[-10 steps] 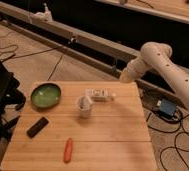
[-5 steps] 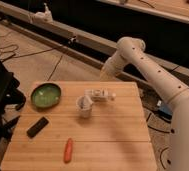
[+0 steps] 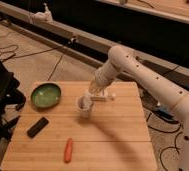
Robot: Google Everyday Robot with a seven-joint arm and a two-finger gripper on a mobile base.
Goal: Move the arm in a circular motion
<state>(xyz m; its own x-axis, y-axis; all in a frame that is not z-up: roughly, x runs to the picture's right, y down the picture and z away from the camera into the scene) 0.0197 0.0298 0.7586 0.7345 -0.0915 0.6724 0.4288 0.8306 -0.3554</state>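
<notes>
While my arm [image 3: 138,75] reaches in from the right, bent at its rounded joint above the far edge of the wooden table [image 3: 113,137], my gripper [image 3: 91,94] hangs over the table's back half, where the white cup [image 3: 83,109] stands. My fingers are pressed together, and I can make out nothing between them; whether my tip touches the cup's rim I cannot tell. Just beside the cup, toward the right, lies a small white object [image 3: 107,98]. A green bowl [image 3: 46,95] sits near the table's far left corner, well apart from me. Nearer the front lie a black rectangular object [image 3: 37,127] on the left and an orange carrot [image 3: 68,150] close to the front edge.
</notes>
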